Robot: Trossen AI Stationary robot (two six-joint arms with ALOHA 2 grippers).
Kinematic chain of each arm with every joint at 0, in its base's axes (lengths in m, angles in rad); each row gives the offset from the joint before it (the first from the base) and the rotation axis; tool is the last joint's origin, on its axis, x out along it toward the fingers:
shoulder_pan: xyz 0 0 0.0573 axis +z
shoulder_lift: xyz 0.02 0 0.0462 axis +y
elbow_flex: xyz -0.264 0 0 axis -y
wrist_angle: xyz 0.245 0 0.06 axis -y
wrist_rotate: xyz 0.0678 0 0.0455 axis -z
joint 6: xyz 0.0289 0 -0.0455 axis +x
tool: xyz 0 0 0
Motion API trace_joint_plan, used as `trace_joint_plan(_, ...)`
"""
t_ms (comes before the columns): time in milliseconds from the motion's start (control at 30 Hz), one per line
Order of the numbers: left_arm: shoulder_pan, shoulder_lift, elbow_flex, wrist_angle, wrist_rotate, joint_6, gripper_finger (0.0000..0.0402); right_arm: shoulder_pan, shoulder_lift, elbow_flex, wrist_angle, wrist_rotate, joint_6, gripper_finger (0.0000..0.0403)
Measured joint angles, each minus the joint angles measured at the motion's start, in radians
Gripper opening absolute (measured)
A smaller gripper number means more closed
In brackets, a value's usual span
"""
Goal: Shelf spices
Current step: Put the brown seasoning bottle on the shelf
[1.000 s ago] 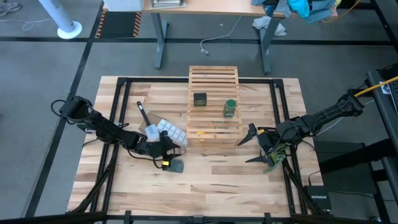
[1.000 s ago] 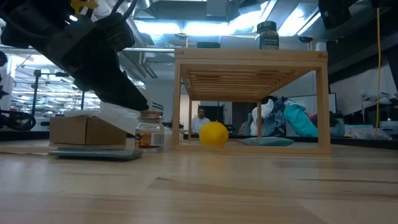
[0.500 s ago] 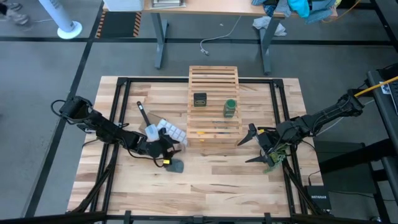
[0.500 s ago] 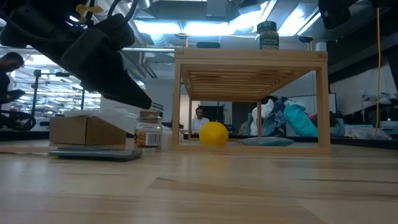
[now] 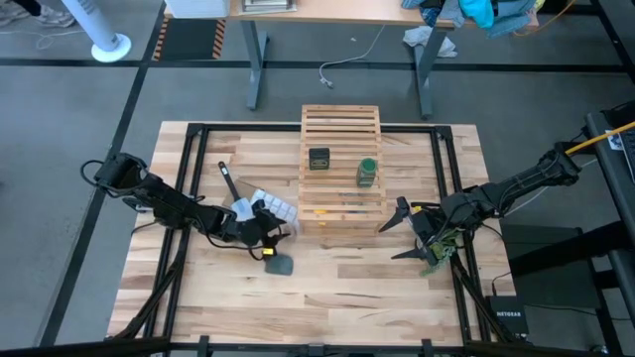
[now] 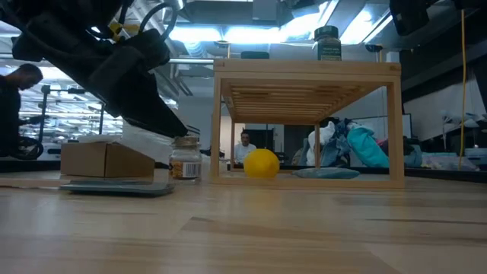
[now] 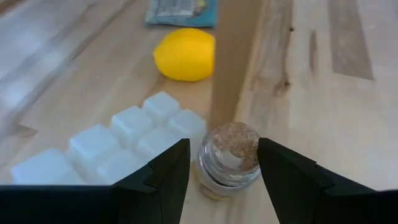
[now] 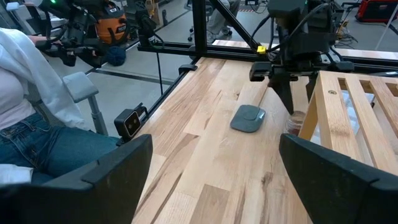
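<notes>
The small clear jar of brownish spice stands upright on the table beside the shelf's near left leg, next to the white ice-cube tray. My left gripper is open, one finger on each side of this jar. On top of the shelf stand the dark jar and the green jar. My right gripper waits open above the table to the right of the shelf, with nothing between its fingers. My left gripper comes slanting down from the table's left, its fingers on either side of the small jar's top. A gap shows beside one finger. Whether the other finger touches the jar I cannot tell. The jar stands on the table.
A flat grey pad lies just near of my left gripper. A lemon and a flat packet lie under the shelf. A black tool lies at the far left. A person sits beyond the table's edge.
My left gripper has swung a little toward the shelf and the small jar, uncovering more of the grey pad. Its fingers have kept the same gap. The jar has stayed where it was.
</notes>
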Motion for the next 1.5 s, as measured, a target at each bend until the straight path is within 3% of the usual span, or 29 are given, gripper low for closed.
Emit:
trace_joint_plan(233,-0.004,0.002,-0.003,-0.009,0.101,-0.048,0.0182,0.0,0.0,0.0,0.0,0.0,0.0,0.0358)
trace_joint_plan(700,0.003,0.002,-0.002,-0.001,0.08,-0.044,0.0182,0.001,0.0,0.0,0.0,-0.008,0.0,0.0358)
trace_joint_plan(967,-0.059,0.002,-0.002,0.0,0.078,-0.028,0.0182,0.042,0.027,0.0,0.004,0.004,0.029,0.0358)
trace_joint_plan(1300,-0.134,0.001,-0.001,-0.052,0.046,-0.035,0.018,0.255,0.292,0.0,0.264,0.173,0.03,0.0358)
trace_joint_plan(1500,-0.132,0.001,-0.001,-0.05,0.033,-0.036,0.0138,0.323,0.556,0.0,0.49,0.288,0.03,0.0358)
